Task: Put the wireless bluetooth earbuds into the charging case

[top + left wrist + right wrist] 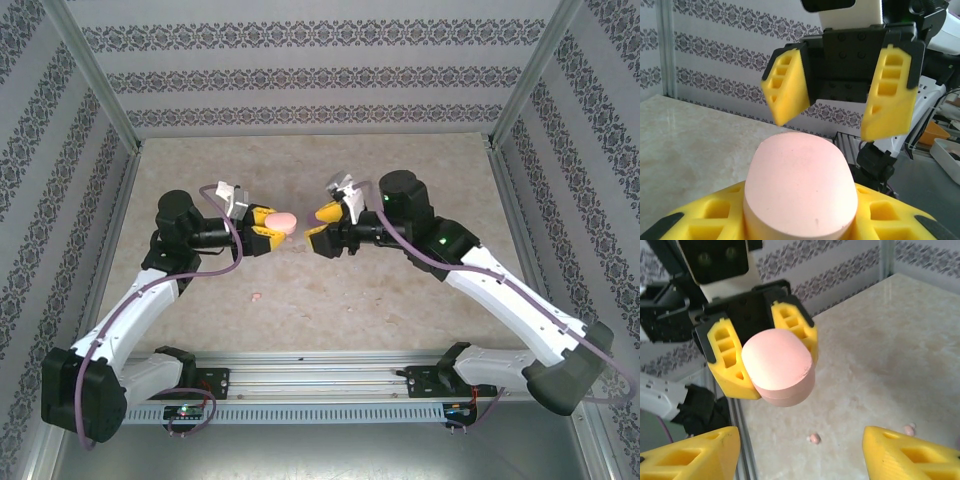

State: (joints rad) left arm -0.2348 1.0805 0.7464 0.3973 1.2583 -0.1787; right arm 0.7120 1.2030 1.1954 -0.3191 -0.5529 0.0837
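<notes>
The salmon-pink oval charging case [285, 221] hangs above the middle of the table with its lid down, and my left gripper [268, 231] is shut on it. In the left wrist view the case [800, 185] sits between my yellow fingers [705, 225]. My right gripper [322, 226] faces it from the right, open and holding nothing, a short gap away. In the right wrist view the case [780, 365] is ahead of the right gripper [802, 455]. Two tiny pale pink earbuds lie on the table, one [814, 438] below the case and the other [910, 429] further right. An earbud [257, 297] also shows from above.
The beige marble-look table [400, 290] is walled by patterned panels [300, 80] at the back and sides. A metal rail [320, 365] with both arm bases runs along the near edge.
</notes>
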